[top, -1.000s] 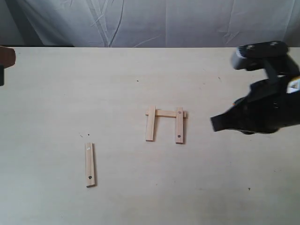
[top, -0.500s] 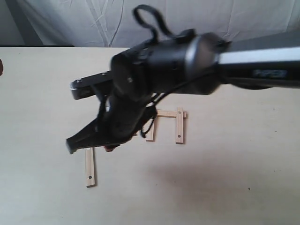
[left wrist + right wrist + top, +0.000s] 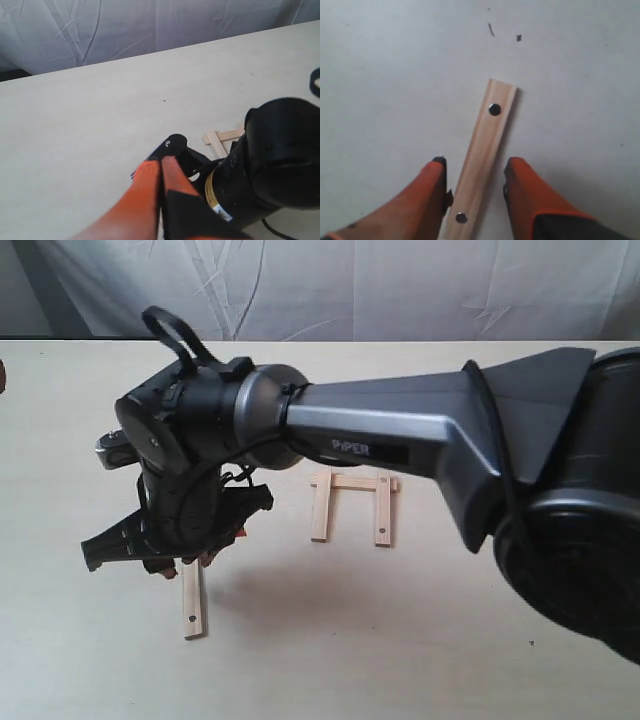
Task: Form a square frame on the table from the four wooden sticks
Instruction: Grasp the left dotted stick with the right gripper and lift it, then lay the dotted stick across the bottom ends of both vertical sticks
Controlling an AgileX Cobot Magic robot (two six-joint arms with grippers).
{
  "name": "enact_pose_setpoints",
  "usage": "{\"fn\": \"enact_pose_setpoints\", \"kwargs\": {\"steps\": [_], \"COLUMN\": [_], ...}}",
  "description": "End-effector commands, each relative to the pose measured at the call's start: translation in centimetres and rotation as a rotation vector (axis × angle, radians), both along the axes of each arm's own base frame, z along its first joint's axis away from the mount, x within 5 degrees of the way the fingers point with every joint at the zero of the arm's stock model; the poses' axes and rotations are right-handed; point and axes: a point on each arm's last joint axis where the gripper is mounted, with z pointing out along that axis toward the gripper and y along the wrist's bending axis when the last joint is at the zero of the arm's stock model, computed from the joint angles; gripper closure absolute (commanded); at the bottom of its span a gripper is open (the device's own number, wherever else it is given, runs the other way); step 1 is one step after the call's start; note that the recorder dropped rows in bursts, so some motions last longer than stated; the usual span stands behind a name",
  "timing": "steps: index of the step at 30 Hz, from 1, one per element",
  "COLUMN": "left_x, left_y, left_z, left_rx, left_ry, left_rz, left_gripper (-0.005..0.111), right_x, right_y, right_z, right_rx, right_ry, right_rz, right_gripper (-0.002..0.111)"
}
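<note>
Readable: "PiPER" lettering on grey link of right arm. Yellow sticker on its black wrist housing, too small to read. Jaws of right gripper part open, orange fingers straddling one end of loose stick, clamping nothing; contact on one side hard to judge. Look of loose stick: pale flat slat, dark hole near each end, flat on table, front-left in exterior view, well apart from other three sticks. Those sit mid-table as a U open toward the camera, crossbar at far ends, tips protruding slightly, dark dots on right leg. Jaws of left gripper pinched together, empty.
</note>
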Motion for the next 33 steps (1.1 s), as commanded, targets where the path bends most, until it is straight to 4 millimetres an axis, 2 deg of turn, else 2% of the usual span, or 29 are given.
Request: {"fn": "enact_pose_setpoints", "kwargs": {"steps": [1,9,10,13,14,17,20,22,25,29,33], "left_x": [-0.1,-0.1,-0.1,-0.1,-0.1,-0.1,-0.1,-0.1,-0.1,0.0,0.0], "left_y": [0.0,0.0,0.0,0.0,0.0,0.1,0.1,0.2,0.3,0.4,0.4], "left_z": [0.1,0.0,0.0,0.0,0.0,0.0,0.0,-0.1,-0.1,-0.1,-0.1], "left_rx": [-0.005,-0.004,-0.004,-0.004,-0.003,0.005,0.017,0.025,0.047,0.077,0.079], "left_ry": [-0.018,-0.014,-0.014,-0.014,-0.012,-0.011,-0.01,-0.008,-0.013,-0.02,-0.021], "left_rz": [-0.001,-0.001,-0.001,-0.001,-0.001,0.0,0.001,0.002,0.005,0.009,0.01], "left_gripper": [0.107,0.107,0.107,0.107,0.107,0.107,0.107,0.107,0.107,0.107,0.107], "right_x": [-0.8,-1.1,-1.1,-1.1,-1.1,-0.5,0.9,2.0,4.3,7.0,8.6], "right_y": [0.6,0.8,0.8,0.6,0.5,-0.1,-1.7,-3.5,-6.3,-9.4,-11.6], "right_z": [-1.4,-3.1,-3.1,-2.8,-2.6,-0.7,2.2,4.4,6.7,8.0,7.9], "right_rx": [-0.042,-0.073,-0.079,-0.095,-0.098,-0.093,-0.106,-0.135,-0.178,-0.197,-0.154], "right_ry": [-0.002,0.007,0.01,0.003,0.0,-0.029,-0.07,-0.093,-0.143,-0.175,-0.136], "right_rz": [-0.024,-0.021,-0.021,0.009,0.01,0.037,0.082,0.156,0.259,0.434,0.609], "right_gripper": [0.069,0.07,0.074,0.104,0.108,0.109,0.109,0.109,0.109,0.109,0.109]}}
